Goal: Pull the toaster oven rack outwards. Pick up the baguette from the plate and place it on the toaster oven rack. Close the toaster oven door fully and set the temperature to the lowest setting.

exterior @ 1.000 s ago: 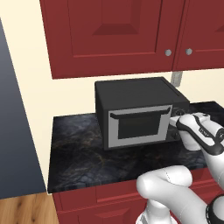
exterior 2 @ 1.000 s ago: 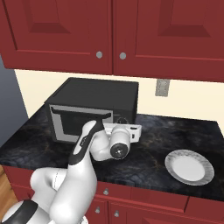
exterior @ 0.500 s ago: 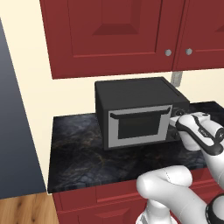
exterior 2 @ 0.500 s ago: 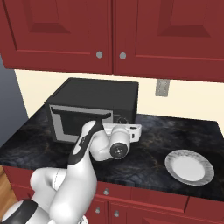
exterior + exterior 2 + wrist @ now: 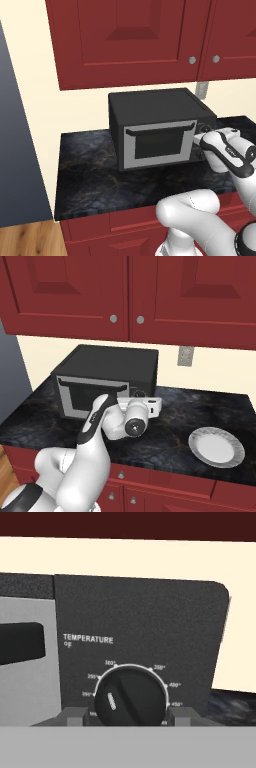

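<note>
Gripper (image 5: 131,712) at the toaster oven (image 5: 150,107), fingers (image 5: 70,716) clamped either side of the temperature knob (image 5: 131,696), door (image 5: 159,144) shut.

- Matte black casing on the toaster oven (image 5: 152,103); brushed silver-grey metal on the toaster oven door (image 5: 157,145).
- Glossy dark marbled stone countertop (image 5: 185,416).
- Smooth red-painted wood cabinets (image 5: 125,40).
- Glazed white plate (image 5: 216,447).

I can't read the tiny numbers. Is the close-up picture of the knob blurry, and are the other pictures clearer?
Hand view: "TEMPERATURE" is readable, but the small numbers around the knob are soft and fuzzy. Left and right base views: evenly lit, no glare, and the toaster oven has crisp edges.
</note>
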You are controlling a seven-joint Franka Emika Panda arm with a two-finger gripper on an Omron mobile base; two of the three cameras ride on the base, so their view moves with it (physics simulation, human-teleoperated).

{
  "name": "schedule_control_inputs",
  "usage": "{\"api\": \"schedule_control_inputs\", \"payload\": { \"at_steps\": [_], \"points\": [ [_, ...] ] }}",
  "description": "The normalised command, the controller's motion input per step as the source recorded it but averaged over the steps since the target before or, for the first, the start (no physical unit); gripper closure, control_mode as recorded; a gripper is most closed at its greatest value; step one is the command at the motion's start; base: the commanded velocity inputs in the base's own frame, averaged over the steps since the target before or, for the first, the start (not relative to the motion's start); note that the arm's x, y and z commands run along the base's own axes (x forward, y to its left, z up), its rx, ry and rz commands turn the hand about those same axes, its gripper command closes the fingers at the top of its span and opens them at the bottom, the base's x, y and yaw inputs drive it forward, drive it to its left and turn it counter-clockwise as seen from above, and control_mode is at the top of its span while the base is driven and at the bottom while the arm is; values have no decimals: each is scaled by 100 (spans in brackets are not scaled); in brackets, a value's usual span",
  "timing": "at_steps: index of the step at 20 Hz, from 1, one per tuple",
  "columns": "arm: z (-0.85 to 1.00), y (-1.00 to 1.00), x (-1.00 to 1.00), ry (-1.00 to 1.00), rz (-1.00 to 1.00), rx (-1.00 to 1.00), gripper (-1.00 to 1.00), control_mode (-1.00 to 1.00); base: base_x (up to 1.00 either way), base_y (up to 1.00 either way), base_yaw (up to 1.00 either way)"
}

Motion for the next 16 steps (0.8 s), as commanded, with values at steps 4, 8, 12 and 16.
{"api": "schedule_control_inputs", "payload": {
  "at_steps": [4,8,12,16],
  "points": [
    [-7,-2,0,0,0,-4,100,-100,0,0,0],
    [-6,-2,0,-1,0,-6,100,-100,0,0,0],
    [0,0,0,0,0,-8,100,-100,0,0,0],
    [0,0,0,-1,0,-10,100,-100,0,0,0]
  ]
}}
